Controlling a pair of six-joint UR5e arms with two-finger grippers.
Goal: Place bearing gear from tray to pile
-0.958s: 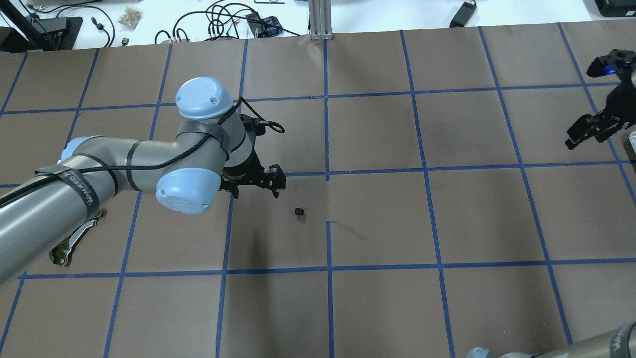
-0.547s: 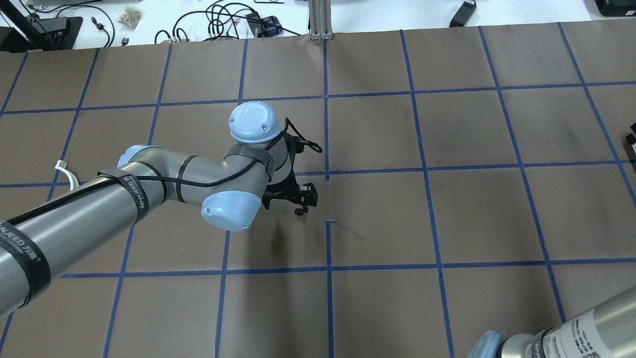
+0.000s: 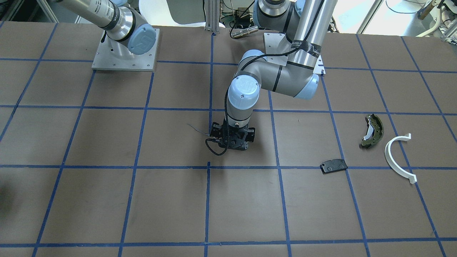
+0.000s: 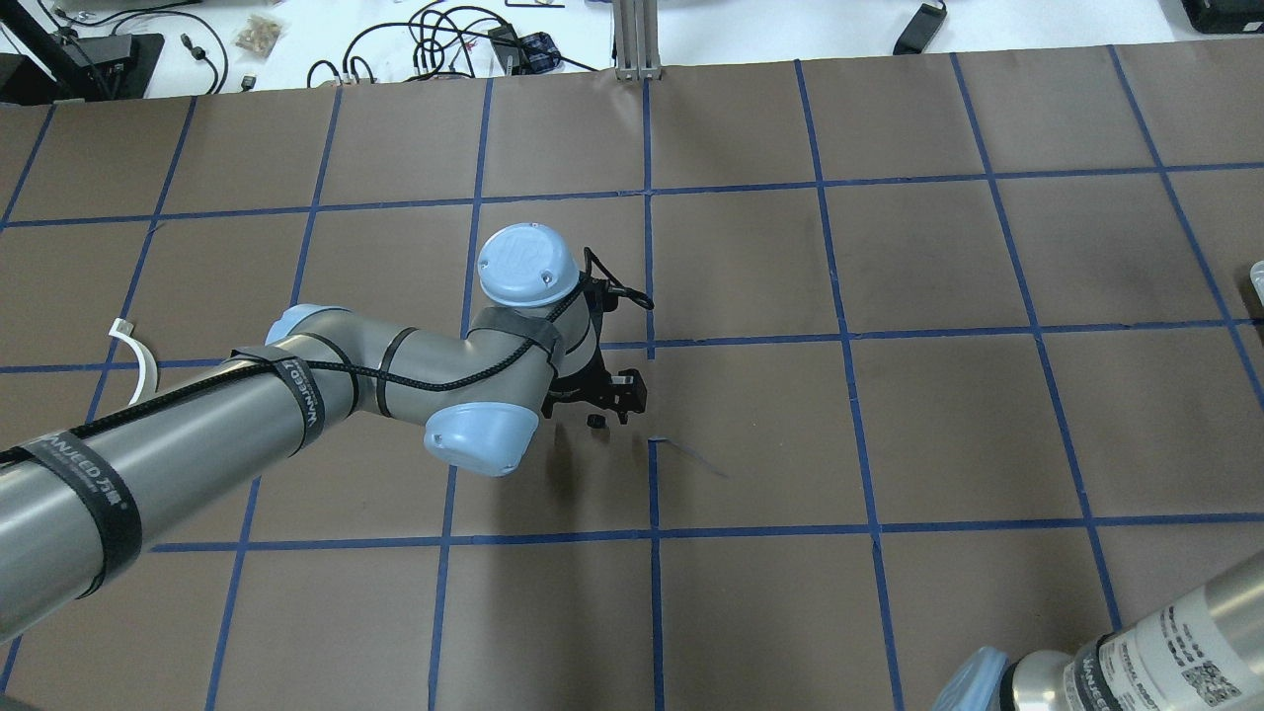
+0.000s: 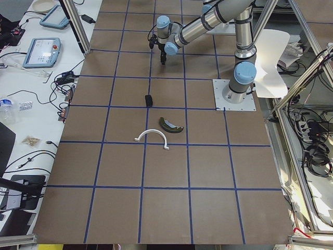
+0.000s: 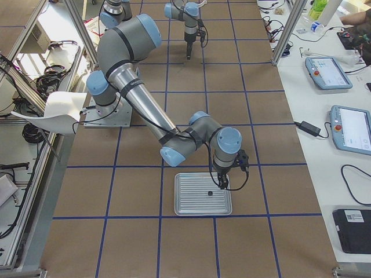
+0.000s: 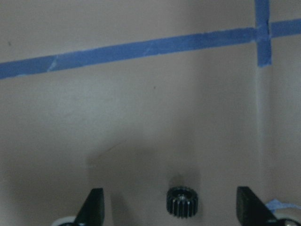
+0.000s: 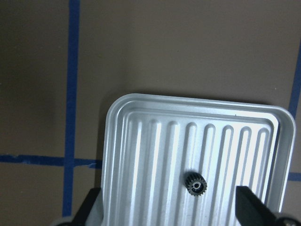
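Observation:
A small black bearing gear (image 7: 182, 201) lies on the brown table paper between the open fingers of my left gripper (image 7: 171, 212). The overhead view shows this gear (image 4: 595, 422) just below the left gripper (image 4: 604, 410). A second black gear (image 8: 195, 184) lies on the ribbed silver tray (image 8: 141, 141), with my right gripper (image 8: 170, 212) open above it. The pile is apart from both: an olive-green brake shoe (image 3: 371, 130), a white C-shaped arc (image 3: 398, 157) and a flat black plate (image 3: 334, 165).
Blue tape lines (image 4: 650, 341) grid the brown table. The tray (image 6: 203, 194) sits at the table's end on my right side, with the right gripper (image 6: 222, 184) over it. Cables and gear lie beyond the table's far edge (image 4: 444, 39). The right arm's forearm (image 4: 1155, 642) crosses the bottom right corner.
My left arm has swung right and come down over the gear on the table, with its fingers now either side of it. My right gripper has left the overhead view at the right edge.

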